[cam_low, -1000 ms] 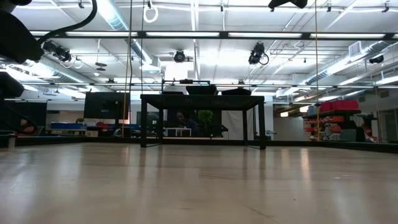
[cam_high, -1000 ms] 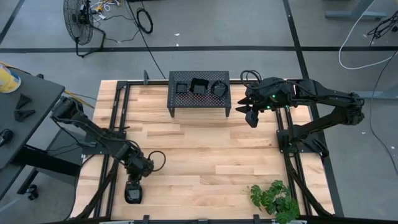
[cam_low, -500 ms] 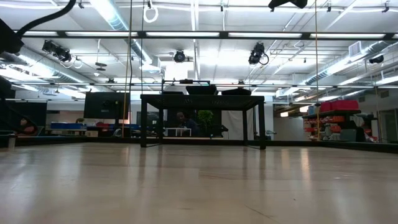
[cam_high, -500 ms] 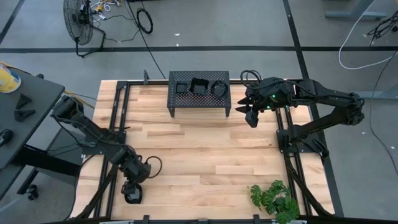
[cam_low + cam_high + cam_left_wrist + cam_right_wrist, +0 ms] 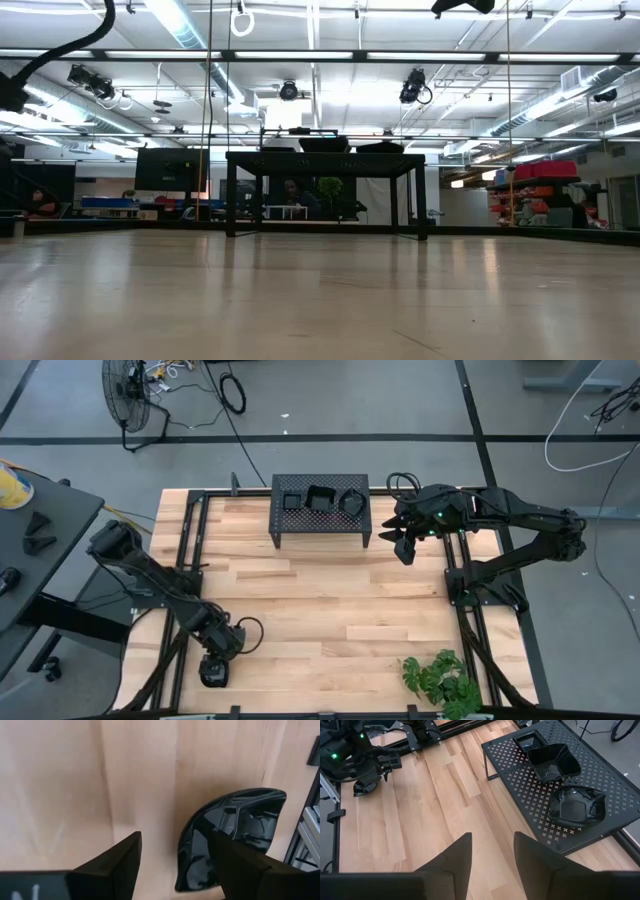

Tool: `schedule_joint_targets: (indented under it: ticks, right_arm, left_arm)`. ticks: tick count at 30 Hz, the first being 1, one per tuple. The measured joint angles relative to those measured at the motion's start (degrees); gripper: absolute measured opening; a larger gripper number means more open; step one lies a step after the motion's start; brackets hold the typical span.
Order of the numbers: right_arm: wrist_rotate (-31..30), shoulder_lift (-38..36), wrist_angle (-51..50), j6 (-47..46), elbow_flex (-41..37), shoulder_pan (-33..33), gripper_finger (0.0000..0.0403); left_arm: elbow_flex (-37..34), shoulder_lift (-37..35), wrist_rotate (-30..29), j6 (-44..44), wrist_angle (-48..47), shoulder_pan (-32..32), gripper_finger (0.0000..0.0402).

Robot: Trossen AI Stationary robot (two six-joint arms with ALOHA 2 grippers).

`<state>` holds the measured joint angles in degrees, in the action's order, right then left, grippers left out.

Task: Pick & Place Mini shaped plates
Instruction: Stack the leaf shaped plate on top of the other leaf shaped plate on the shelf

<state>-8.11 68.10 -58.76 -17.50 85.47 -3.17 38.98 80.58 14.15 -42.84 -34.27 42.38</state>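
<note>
Black plate (image 5: 235, 837) beside part-open left pincer (image 5: 172, 860).

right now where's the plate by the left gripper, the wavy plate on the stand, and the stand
plate by left gripper (image 5: 235, 835), left wrist view, glossy inner face
wavy plate (image 5: 577, 806), right wrist view, its bowl
stand (image 5: 530, 790), right wrist view, bare part of its perforated top

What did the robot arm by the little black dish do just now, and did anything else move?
The left gripper moved toward the table's near edge, opened and came down over the mini plate, which lies on the wood table under its right finger. The right gripper stayed beside the stand, and the three plates on it did not move.
</note>
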Motion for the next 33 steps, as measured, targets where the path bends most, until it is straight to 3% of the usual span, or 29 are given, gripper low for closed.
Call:
schedule_joint_targets:
  ticks: [11,23,33]
  right_arm:
    - [0.0,0.0,0.0,0.0,0.0,0.0,0.0149]
    - [0.0,0.0,0.0,0.0,0.0,0.0,0.0149]
    - [0.0,0.0,0.0,0.0,0.0,0.0,0.0149]
  left_arm:
    - [0.0,3.2,0.8,-1.1,3.2,1.9,0.0222]
    - [0.0,3.2,2.6,-1.5,3.2,1.8,0.0079]
    - [0.0,3.2,3.2,-1.3,3.1,1.8,0.0024]
